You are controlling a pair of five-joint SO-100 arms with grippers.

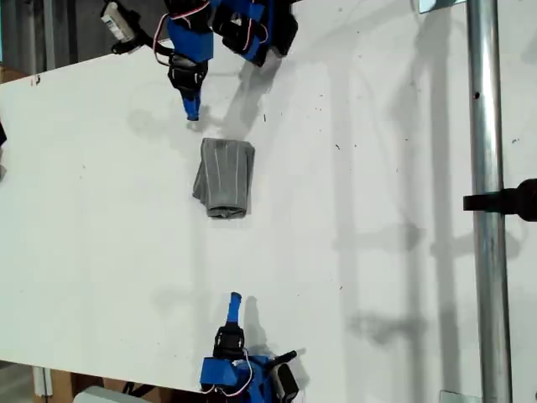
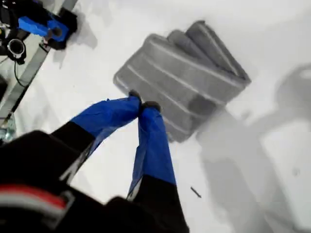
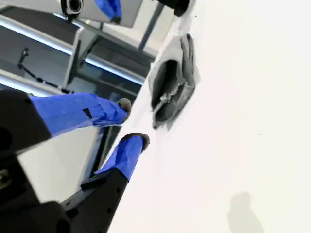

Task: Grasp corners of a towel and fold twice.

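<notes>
The towel (image 1: 225, 176) lies folded into a small grey striped bundle on the white table (image 1: 377, 252). Its corners are tucked into the folds and I cannot single them out. My first gripper (image 1: 192, 113) is the one at the exterior view's top. It is shut, tips touching, and holds nothing. In the first wrist view it (image 2: 143, 104) hovers at the near edge of the towel (image 2: 180, 77). My second gripper (image 1: 235, 298), at the exterior view's bottom, stands well short of the bundle. Its fingers (image 3: 131, 122) are slightly apart and empty, with the towel (image 3: 172, 82) beyond them.
A vertical metal pole (image 1: 487, 201) with a black clamp (image 1: 512, 200) runs down the exterior view's right. The table's slanted edge crosses the exterior view's upper left. Both arm bases sit at the table's top and bottom edges.
</notes>
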